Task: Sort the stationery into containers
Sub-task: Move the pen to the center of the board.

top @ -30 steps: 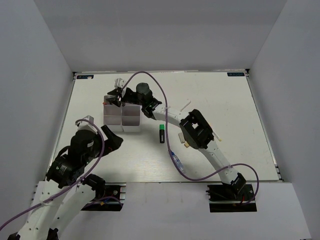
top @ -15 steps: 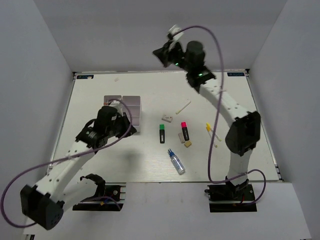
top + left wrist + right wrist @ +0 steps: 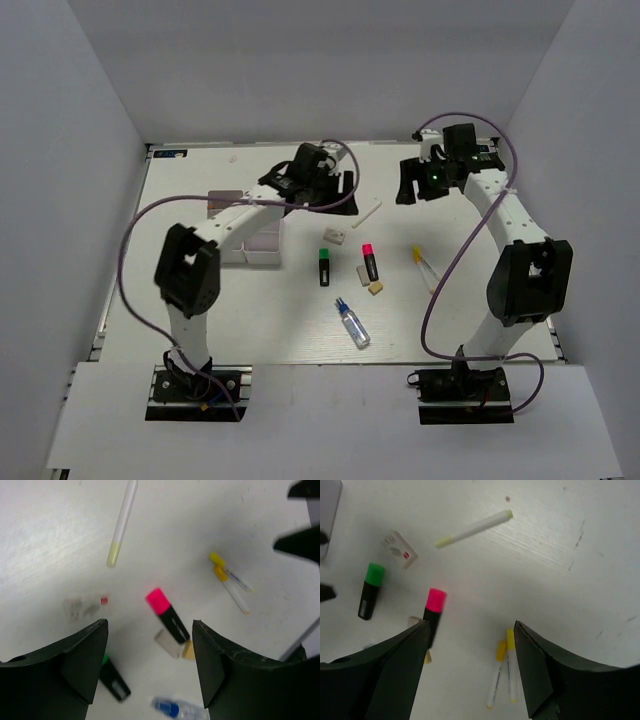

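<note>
The stationery lies loose mid-table: a white stick (image 3: 367, 213), a white eraser (image 3: 334, 236), a green-capped highlighter (image 3: 323, 267), a pink-capped highlighter (image 3: 369, 262), a tan eraser (image 3: 376, 288), a blue-capped glue bottle (image 3: 352, 323) and two yellow-tipped pens (image 3: 424, 265). The white organizer box (image 3: 262, 240) stands at the left, partly under my left arm. My left gripper (image 3: 337, 186) hangs open and empty above the items (image 3: 150, 665). My right gripper (image 3: 411, 186) is open and empty too (image 3: 470, 665), behind the yellow pens (image 3: 504, 672).
The left arm stretches over the organizer from the near left. In the left wrist view the pink highlighter (image 3: 167, 615) lies against a pale eraser (image 3: 167, 643) and the tan eraser (image 3: 189, 650). White walls enclose the table on three sides.
The left arm has swung from beside the organizer out to the middle back. The right arm has come down from high at the back wall to the back right. Both stay empty.
</note>
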You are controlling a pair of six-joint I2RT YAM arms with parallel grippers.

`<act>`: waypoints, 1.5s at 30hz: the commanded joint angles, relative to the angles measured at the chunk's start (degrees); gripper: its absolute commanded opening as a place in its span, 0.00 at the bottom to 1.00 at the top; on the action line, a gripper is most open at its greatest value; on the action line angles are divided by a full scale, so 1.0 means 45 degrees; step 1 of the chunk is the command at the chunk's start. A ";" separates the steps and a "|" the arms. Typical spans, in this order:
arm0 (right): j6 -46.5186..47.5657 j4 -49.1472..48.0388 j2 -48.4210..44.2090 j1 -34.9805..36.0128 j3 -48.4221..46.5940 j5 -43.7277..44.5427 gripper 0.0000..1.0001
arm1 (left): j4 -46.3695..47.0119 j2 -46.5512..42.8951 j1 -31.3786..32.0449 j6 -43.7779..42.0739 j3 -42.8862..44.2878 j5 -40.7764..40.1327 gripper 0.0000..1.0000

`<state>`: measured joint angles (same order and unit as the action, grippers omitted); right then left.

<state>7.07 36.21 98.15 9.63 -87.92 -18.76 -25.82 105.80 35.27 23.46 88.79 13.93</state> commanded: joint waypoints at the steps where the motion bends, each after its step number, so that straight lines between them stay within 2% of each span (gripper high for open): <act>1: 0.0753 0.2500 -0.0658 -0.0810 0.0140 -0.0809 0.75 | -0.0784 0.1933 0.0386 -0.0916 0.2566 -0.0554 0.78; 2: 0.0830 0.2501 -0.0890 -0.1353 0.0375 -0.1294 0.75 | -0.0959 0.2518 0.0540 -0.0917 0.3172 -0.0712 0.78; 4: 0.0928 0.2074 -0.1555 -0.1630 0.1332 -0.1396 0.65 | -0.1407 0.4101 0.0677 -0.1150 0.4950 -0.1276 0.78; 5: 0.0967 0.1955 -0.2176 -0.1825 0.1567 -0.1377 0.59 | -0.1410 0.4551 0.0679 -0.1152 0.5458 -0.1415 0.77; 6: 0.1103 0.1838 -0.2317 -0.1962 0.1956 -0.1416 0.49 | -0.1545 0.5310 0.0679 -0.1152 0.6237 -0.1571 0.76; 9: 0.1182 0.1954 -0.2865 -0.2409 0.2329 -0.1650 0.44 | -0.1255 0.6096 0.0796 -0.1152 0.7102 -0.2216 0.69; 11: 0.1202 0.1955 -0.3098 -0.2627 0.2720 -0.1806 0.44 | -0.0980 0.6836 0.0952 -0.1463 0.7821 -0.2646 0.63; 15: 0.1182 0.1779 -0.3489 -0.2998 0.3267 -0.2273 0.45 | -0.1136 0.8048 0.1653 -0.2302 0.9289 -0.3912 0.63; 20: 0.1202 0.1545 -0.3803 -0.3467 0.3971 -0.2763 0.47 | -0.1136 0.8520 0.1948 -0.2714 0.9409 -0.4677 0.62; 28: 0.1183 0.1388 -0.3940 -0.4014 0.4616 -0.3564 0.47 | -0.1740 0.9360 0.2338 -0.3320 0.9954 -0.5849 0.53; 30: 0.1144 0.1368 -0.3959 -0.4131 0.4674 -0.3798 0.47 | -0.2110 0.9477 0.2339 -0.3437 0.9956 -0.6200 0.50; 34: 0.1066 0.1349 -0.4037 -0.4210 0.4694 -0.4150 0.48 | -0.2484 0.9479 0.2339 -0.3573 0.9588 -0.6202 0.36; 42: 0.1261 0.1505 -0.4584 -0.4249 0.4966 -0.4385 0.51 | -0.2893 0.8717 0.2339 -0.3573 0.8414 -0.5499 0.26; 45: 0.1241 0.1505 -0.4837 -0.4268 0.5143 -0.4482 0.51 | -0.3283 0.8561 0.2339 -0.3573 0.7694 -0.5499 0.15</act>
<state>12.25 43.31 78.48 -9.28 -65.71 -36.82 -32.82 146.52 45.78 7.86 127.81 -11.53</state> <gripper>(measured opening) 0.507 0.231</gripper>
